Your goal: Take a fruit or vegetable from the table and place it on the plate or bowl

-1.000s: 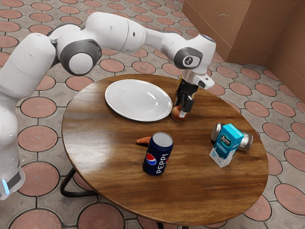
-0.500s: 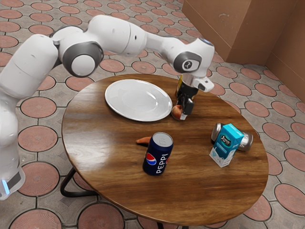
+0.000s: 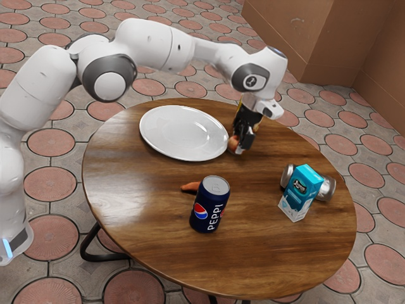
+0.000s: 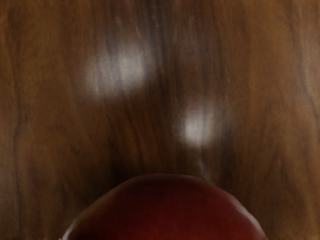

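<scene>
Exterior view: my black gripper (image 3: 243, 140) is clamped on a small round red apple (image 3: 234, 144), its 2 fingers pressing the fruit from either side. The apple is just beside the rim of the smooth, white, round plate (image 3: 180, 132), on the exterior view's right. Wrist view: a glossy dark-red dome sits under my hand over the streaky brown wooden table (image 4: 100, 100).

Tool (image 3: 241, 143) risen slightly, apple (image 3: 235, 144) up with it — off the table (image 3: 158, 196)
</scene>
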Motion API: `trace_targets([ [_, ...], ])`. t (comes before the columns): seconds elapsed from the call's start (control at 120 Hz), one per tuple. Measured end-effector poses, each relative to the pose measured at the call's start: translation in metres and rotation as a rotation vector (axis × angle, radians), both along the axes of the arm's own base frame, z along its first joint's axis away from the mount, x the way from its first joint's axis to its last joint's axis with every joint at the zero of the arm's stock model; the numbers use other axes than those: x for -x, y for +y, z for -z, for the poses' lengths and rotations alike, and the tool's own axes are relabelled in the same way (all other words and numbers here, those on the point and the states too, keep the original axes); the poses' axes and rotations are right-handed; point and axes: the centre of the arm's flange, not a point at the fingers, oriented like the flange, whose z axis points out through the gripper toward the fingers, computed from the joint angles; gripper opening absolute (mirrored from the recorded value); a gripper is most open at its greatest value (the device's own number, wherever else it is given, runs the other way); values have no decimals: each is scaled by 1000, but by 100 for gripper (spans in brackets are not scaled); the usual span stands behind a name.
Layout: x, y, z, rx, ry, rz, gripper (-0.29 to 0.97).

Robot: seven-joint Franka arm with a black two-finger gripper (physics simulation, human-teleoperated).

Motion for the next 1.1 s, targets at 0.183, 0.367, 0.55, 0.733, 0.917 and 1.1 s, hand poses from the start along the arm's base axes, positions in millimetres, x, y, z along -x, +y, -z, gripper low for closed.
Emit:
trace_targets([
  [0.183,0,-6,-13,-24,3,20,40],
  [0.367,13,-7,-55,-54,-14,25,41],
  [0.55,60,17,-60,-85,67,-28,40],
  [0.733,100,25,-56,-87,124,-65,40],
  [0.917,127,49,-31,-83,189,-136,40],
  [1.1,125,51,-16,-90,159,-154,40],
])
